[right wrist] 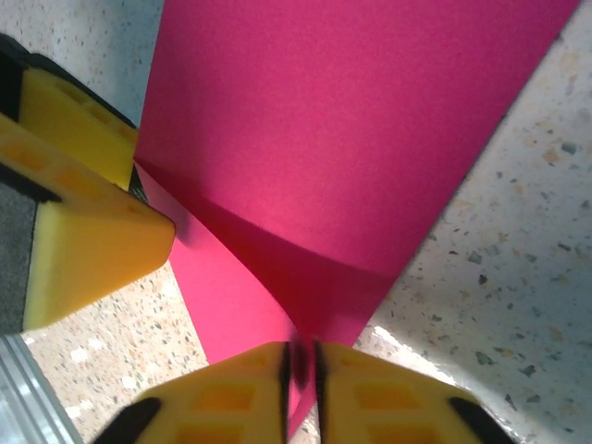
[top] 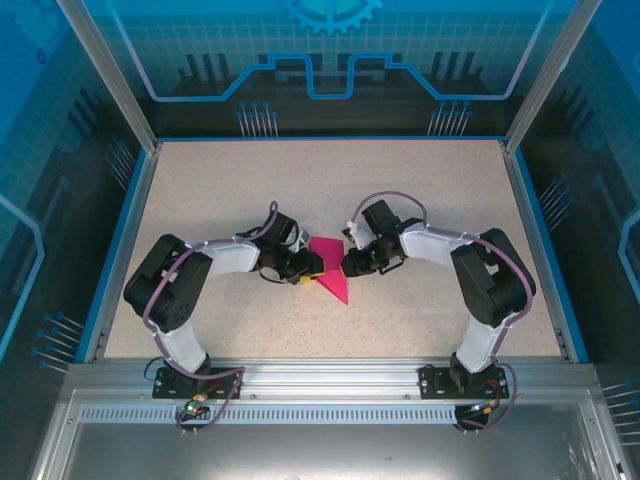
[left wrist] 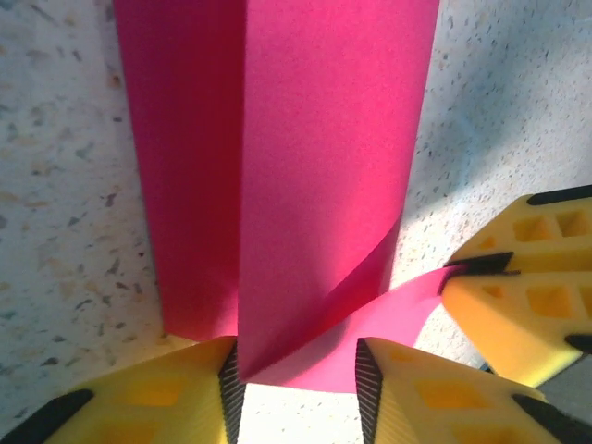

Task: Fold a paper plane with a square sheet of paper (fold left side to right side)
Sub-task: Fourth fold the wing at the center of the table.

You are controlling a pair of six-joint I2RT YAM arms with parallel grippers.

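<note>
Magenta sheet of paper (top: pixel 330 272), plain, thin and partly folded, lies on the desk (top: pixel 420 190) between the two sets of fingers. It is probably light, limp and easily creased, so best held at an edge. The right fingers (right wrist: pixel 231 393) pinch its raised edge, while the left fingers (left wrist: pixel 176 393) stand spread astride the opposite edge.

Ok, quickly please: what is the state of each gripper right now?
Left gripper: open, jaws apart around the folded paper.
Right gripper: closed, pinching the paper's edge.
</note>
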